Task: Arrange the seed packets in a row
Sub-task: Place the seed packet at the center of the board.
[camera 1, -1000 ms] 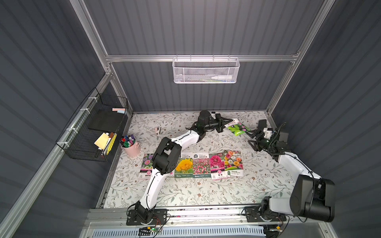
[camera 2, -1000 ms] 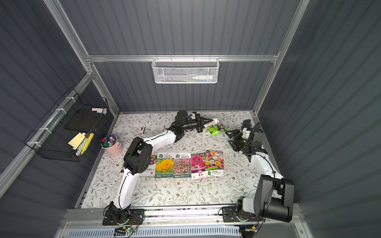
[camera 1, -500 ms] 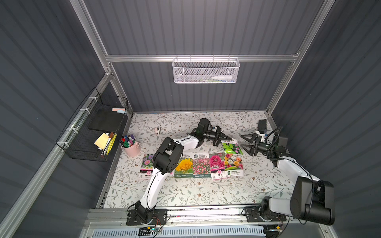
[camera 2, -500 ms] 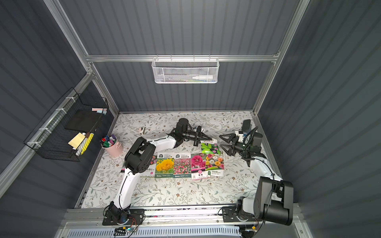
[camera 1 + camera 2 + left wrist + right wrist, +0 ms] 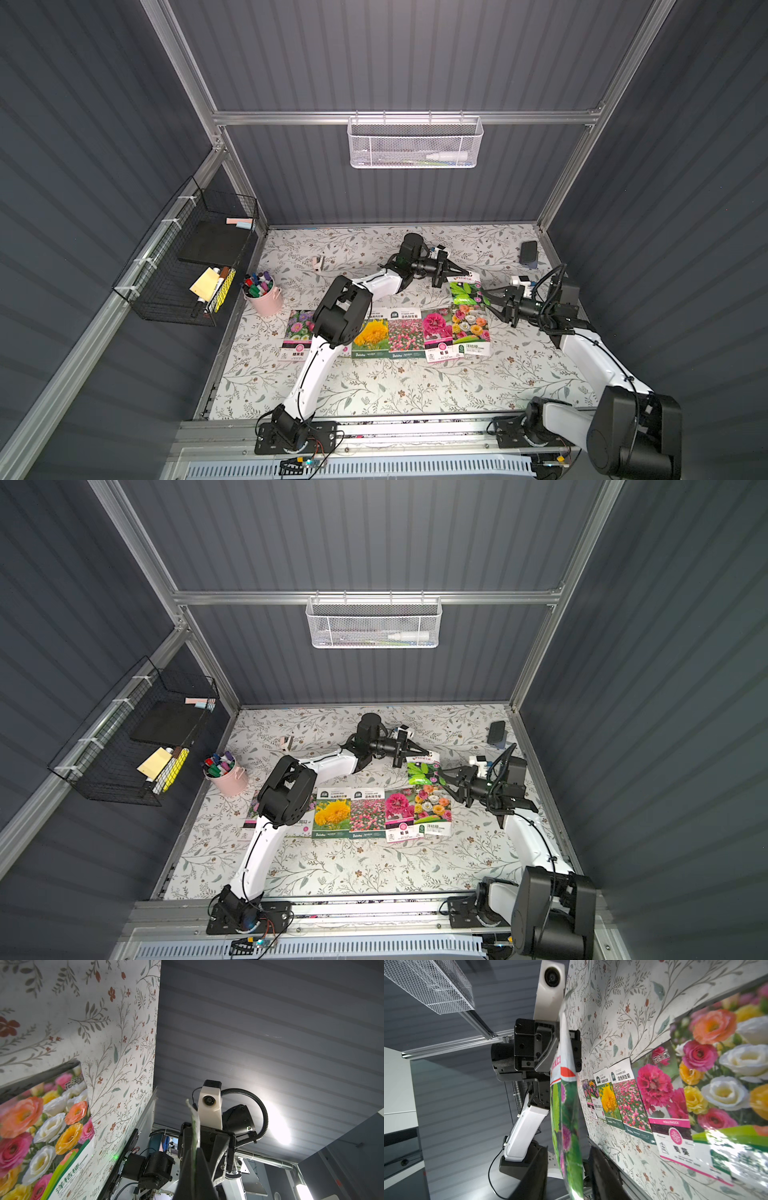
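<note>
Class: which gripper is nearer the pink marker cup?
Left. The left gripper, though well away from the pink marker cup, is on its side of the green-leaved packet; the right gripper is beyond that packet.

Your seed packets [image 5: 409, 332] lay in a row on the table [image 5: 374, 390]; one raised packet [image 5: 464, 291] hung behind its right end, the cup [image 5: 264, 297] behind its left.

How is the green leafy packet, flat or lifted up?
Lifted up. The left gripper pinches one end of the green leafy packet; the left wrist view shows it edge-on.
</note>
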